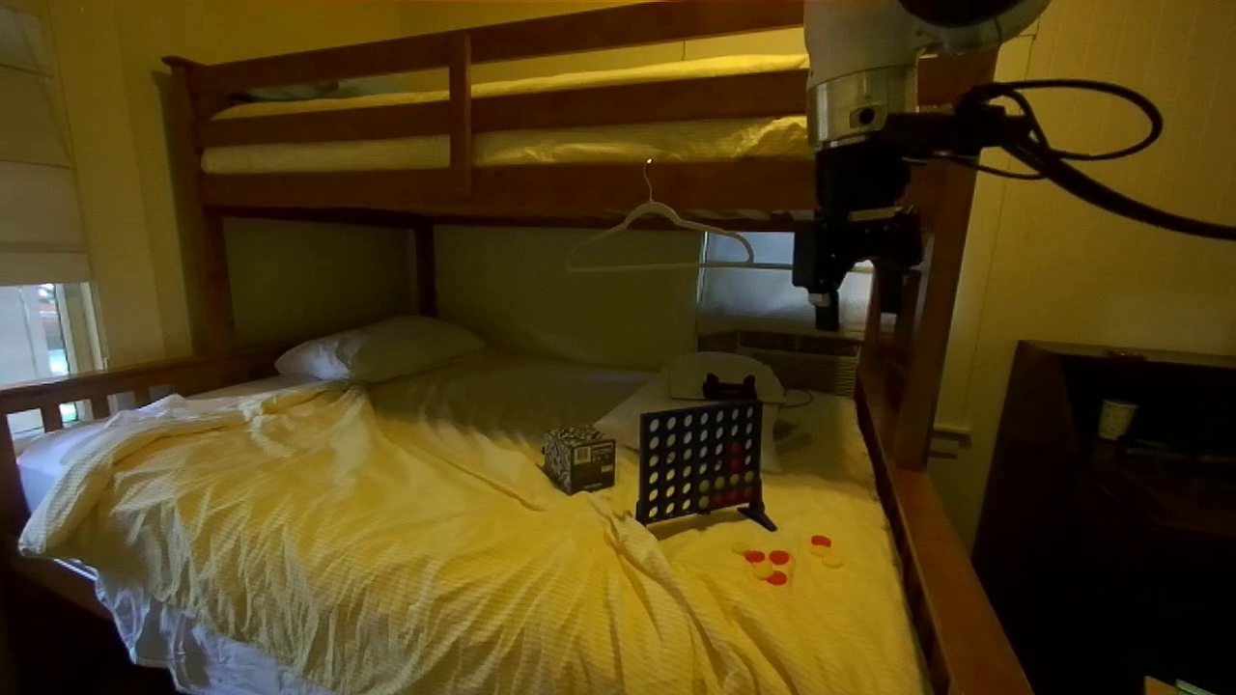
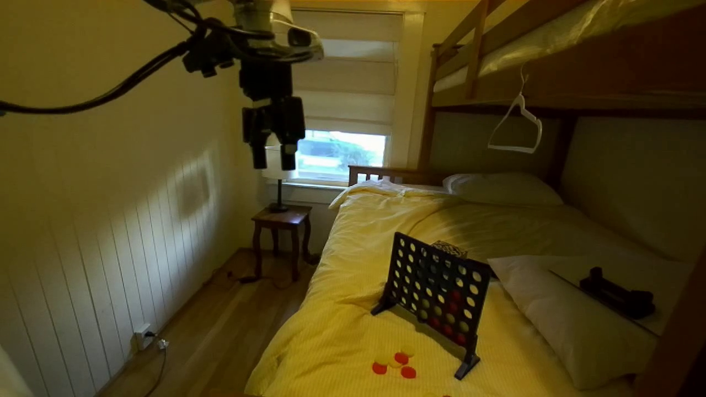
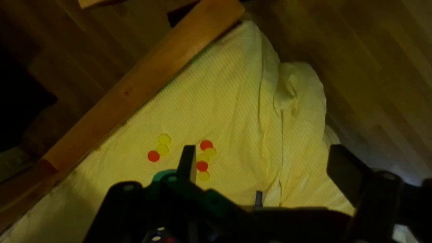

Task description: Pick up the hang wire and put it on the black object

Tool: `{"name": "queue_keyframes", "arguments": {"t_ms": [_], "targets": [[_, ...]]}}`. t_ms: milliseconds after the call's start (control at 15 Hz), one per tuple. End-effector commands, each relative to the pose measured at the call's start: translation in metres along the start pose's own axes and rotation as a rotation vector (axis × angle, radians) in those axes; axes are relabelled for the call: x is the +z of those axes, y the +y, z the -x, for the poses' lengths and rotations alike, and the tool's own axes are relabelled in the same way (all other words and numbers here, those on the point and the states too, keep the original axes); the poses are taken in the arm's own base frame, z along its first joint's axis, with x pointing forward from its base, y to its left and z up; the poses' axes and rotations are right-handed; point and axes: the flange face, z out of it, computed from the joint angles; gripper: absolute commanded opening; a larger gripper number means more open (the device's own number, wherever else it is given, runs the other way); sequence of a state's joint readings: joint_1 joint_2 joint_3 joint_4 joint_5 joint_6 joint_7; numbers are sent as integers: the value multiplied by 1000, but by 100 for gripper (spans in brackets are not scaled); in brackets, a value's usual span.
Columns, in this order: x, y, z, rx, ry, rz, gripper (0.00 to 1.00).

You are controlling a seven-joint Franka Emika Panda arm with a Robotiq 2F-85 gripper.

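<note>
Claw (image 2: 274,164) agape; hanger (image 1: 652,207) level lengthwise (hook (image 1: 650,187) up).

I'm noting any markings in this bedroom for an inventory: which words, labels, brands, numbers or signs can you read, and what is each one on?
None can be read in any view.
Box: what looks like pale print on its sides, too small and blurred to read.
Board: no lettering that I can make out.
Hanger: no lettering that I can make out.
</note>
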State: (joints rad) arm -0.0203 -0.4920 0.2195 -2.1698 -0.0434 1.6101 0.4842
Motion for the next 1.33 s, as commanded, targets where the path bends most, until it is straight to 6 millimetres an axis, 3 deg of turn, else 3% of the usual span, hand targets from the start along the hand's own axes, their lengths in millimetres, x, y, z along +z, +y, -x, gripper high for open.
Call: {"name": "queue_keyframes", "arguments": {"t_ms": [0,333,533,600,733,1000,1267], "targets": [[-11,39,-46,100,146,-111,100],[-22,86,-121,266,383,-215,100],[-29,105,-157,365,439,-252,100],[-21,101,-132,303,415,-240,100],[-22,108,-148,334,426,-249,100],[-22,107,-156,378,444,-238,100],[-16,127,-193,587,575,-288,100]]}}
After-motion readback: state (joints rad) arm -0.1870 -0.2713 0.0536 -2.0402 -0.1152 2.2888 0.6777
